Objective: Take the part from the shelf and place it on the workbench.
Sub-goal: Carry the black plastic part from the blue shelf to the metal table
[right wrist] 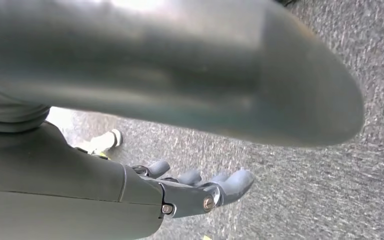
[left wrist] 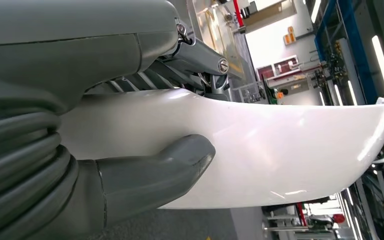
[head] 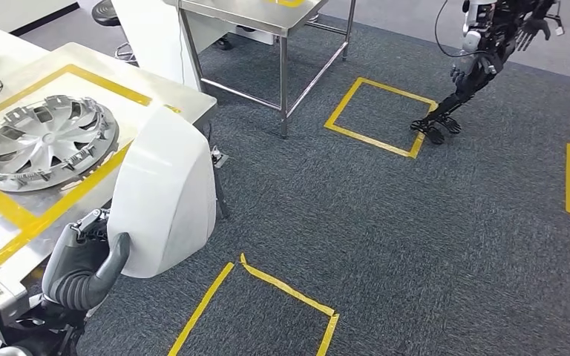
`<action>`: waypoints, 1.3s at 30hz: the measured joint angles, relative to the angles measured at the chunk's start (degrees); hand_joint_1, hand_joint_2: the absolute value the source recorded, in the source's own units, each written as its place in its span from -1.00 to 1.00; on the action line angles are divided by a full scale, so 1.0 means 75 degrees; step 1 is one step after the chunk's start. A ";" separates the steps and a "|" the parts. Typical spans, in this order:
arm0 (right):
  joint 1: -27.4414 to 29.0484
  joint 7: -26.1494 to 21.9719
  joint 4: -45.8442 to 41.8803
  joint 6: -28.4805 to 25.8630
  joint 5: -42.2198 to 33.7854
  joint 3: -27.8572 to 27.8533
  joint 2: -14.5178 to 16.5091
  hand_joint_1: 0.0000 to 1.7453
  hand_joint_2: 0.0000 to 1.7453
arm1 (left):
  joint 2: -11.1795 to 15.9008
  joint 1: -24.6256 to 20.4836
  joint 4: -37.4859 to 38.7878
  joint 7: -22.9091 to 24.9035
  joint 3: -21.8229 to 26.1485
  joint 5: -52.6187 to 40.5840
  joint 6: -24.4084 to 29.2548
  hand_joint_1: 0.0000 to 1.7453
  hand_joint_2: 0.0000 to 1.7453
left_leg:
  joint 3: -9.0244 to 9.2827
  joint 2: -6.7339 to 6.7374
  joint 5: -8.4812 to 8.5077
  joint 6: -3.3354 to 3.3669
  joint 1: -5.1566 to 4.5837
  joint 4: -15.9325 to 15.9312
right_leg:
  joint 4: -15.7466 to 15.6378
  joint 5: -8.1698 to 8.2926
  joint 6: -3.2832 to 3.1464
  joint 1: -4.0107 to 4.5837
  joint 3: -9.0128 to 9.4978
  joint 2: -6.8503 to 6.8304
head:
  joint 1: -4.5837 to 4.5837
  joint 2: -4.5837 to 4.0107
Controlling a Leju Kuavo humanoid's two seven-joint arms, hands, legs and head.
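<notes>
1. Step in hand, by judgement: carrying the white panel (head: 165, 194) over to the desk (head: 182, 95) and setting it down there.
2. White curved body panel held upright in the left hand (head: 82, 261), at the near corner of the desk, its lower part hanging over the dark carpet (head: 386, 222) rather than over the desk top.
3. Left hand clamped on the panel's edge: thick grey thumb (left wrist: 180, 162) pressed on the glossy outer face, darker fingers (left wrist: 202, 57) behind the rim, as seen in the left wrist view.
4. Best to lift the panel clear of the desk edge first, then lay it down flat inside the yellow tape frame (head: 93, 80).
5. Worth keeping well apart from the silver wheel cover (head: 44, 141) already lying on the desk; little bare room beside it.
6. Risk, by judgement: smooth panel held by one edge alone, so liable to swing or slip; slow, level motion advised.
7. Right hand (right wrist: 200, 187) holding nothing, fingers loosely apart, hanging over the carpet.
8. Another robot's dark arm (head: 482, 67) at the far side, well apart.
</notes>
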 joint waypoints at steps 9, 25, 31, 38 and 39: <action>0.0000 0.0006 0.0000 -0.0024 -0.0020 -0.0002 0.0031 -1.00 -1.00 | 0.0070 -0.0048 0.0116 0.0006 0.0050 -0.0028 -0.0006 1.00 1.00 | -0.0831 0.1083 -0.0842 -0.0266 0.0035 0.1854 | -0.0126 0.0033 -0.0185 -0.0024 0.0101 -0.0912 | -0.0100 0.0000; -0.0015 0.0036 -0.0003 0.0023 0.0119 0.0001 0.0040 -1.00 -1.00 | 0.0071 0.0362 -0.0264 0.0088 0.0475 -0.0139 0.0258 1.00 1.00 | 0.0233 0.0516 -0.0103 0.0171 0.0055 -0.0042 | 0.1386 -0.0574 0.0232 -0.0087 -0.0455 -0.0409 | -0.0015 0.0000; -0.0043 -0.0002 -0.0003 0.0007 0.0153 0.0004 0.0047 -1.00 -1.00 | 0.0078 0.0566 -0.0302 0.0001 0.0567 -0.0160 0.0254 1.00 1.00 | 0.0111 0.0033 -0.0076 -0.0143 0.0094 0.0000 | 0.0039 -0.0134 0.0034 -0.0068 0.0139 -0.0137 | -0.0020 -0.0001; 0.0001 -0.0017 -0.0003 0.0020 0.0173 0.0004 0.0055 -1.00 -1.00 | 0.0109 0.0632 -0.0310 -0.0049 0.0632 -0.0143 0.0256 1.00 1.00 | -0.0920 0.1034 -0.1117 -0.0279 0.0066 0.2211 | -0.0021 -0.0106 -0.0240 0.0007 0.0163 -0.0809 | -0.0107 0.0002; -0.0004 -0.0015 -0.0003 0.0020 0.0174 0.0004 0.0056 -1.00 -1.00 | 0.0109 0.0634 -0.0309 -0.0050 0.0632 -0.0144 0.0256 1.00 1.00 | -0.0831 0.1052 -0.0982 -0.0263 0.0061 0.2082 | -0.0019 -0.0114 -0.0247 0.0023 0.0173 -0.0909 | -0.0109 0.0001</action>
